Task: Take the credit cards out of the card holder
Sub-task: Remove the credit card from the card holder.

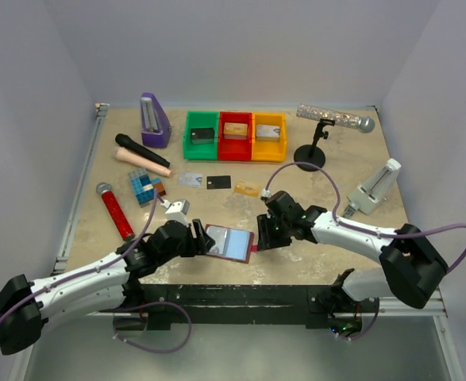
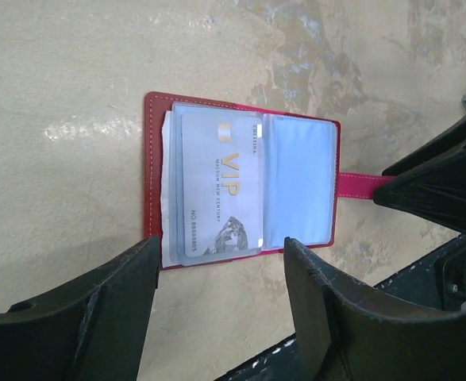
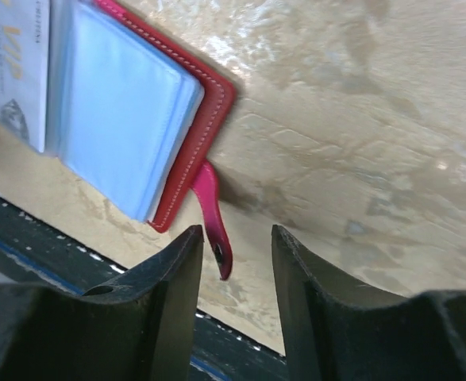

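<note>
My left gripper (image 2: 221, 262) hangs spread just left of the open card holder (image 2: 153, 159). One VIP card (image 2: 221, 186) sits in its left sleeve, long axis pointing away from my fingers. My right gripper (image 3: 234, 238), jaws apart, straddles the red tab (image 3: 209, 198) without pinching it. Three lie farther off: a grey card (image 1: 189, 179), a black card (image 1: 218, 182), a gold card (image 1: 247, 188).

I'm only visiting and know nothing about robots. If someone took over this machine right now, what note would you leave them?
Left gripper: open, empty, hovering over the card holder.
Right gripper: open, its fingers either side of the holder's red tab, not pinching it.
Card holder: lying open between the two grippers.
Done: silver card, black card and gold-tan card lie out beyond the holder.
Left: VIP card is in the holder; more may lie beneath it, unclear.
</note>
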### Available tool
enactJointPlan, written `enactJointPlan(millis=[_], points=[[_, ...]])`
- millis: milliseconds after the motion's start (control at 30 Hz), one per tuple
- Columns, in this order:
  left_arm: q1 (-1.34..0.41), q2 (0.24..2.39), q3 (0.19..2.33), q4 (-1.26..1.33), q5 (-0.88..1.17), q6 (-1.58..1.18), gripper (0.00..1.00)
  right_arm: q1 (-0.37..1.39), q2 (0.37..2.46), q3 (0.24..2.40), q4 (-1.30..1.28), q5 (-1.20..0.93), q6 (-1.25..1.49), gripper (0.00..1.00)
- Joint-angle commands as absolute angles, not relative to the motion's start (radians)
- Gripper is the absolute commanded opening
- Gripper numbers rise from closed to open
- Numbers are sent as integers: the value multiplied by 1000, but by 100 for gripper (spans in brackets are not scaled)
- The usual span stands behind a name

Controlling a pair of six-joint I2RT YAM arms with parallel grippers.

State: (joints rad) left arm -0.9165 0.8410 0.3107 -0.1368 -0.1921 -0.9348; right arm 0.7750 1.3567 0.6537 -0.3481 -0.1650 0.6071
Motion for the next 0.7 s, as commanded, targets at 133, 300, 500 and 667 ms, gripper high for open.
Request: enactJointPlan(millis=[133, 300, 500, 667], points=[[-899, 681, 321, -215, -330, -921, 67, 790, 1120, 726, -373, -105, 548, 41], [-810, 770, 327, -101, -249, -903, 29, 790, 1164, 654, -5, -296, 699, 42], [-765, 910, 336, -52, -196, -928, 19, 813, 1405, 661, 265, -439, 874, 52], [-765, 948, 304, -17, -183, -927, 10, 818, 1512, 670, 314, -445, 925, 55]])
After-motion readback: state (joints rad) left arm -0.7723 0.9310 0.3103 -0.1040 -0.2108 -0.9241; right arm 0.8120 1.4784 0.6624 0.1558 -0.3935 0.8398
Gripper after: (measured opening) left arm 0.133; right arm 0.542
